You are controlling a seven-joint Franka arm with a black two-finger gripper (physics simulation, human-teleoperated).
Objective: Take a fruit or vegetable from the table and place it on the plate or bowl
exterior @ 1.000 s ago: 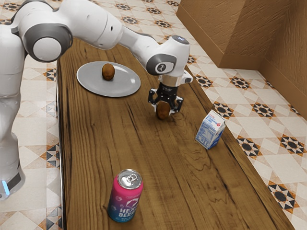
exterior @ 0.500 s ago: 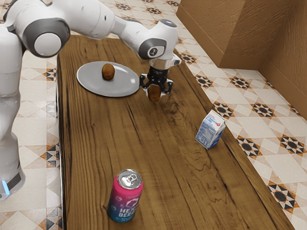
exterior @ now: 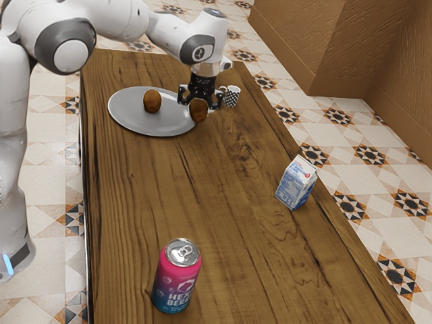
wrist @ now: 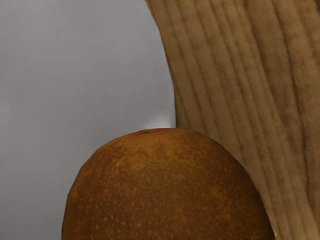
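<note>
My gripper is shut on a brown kiwi and holds it in the air above the right rim of the grey plate, as the exterior view has it. A second brown kiwi lies on the plate near its middle. In the wrist view the held kiwi bulges large under my hand, with the grey plate behind it on one side and the wooden table on the other.
A small checkered cup stands on the table just behind my gripper. A blue and white milk carton sits near the table's right edge. A pink soda can stands at the front. The wooden table drops to tiled floor on all sides.
My gripper has carried the held kiwi up and to the exterior view's left, from mid-table to above the plate's rim. The checkered cup has come into sight behind it.
</note>
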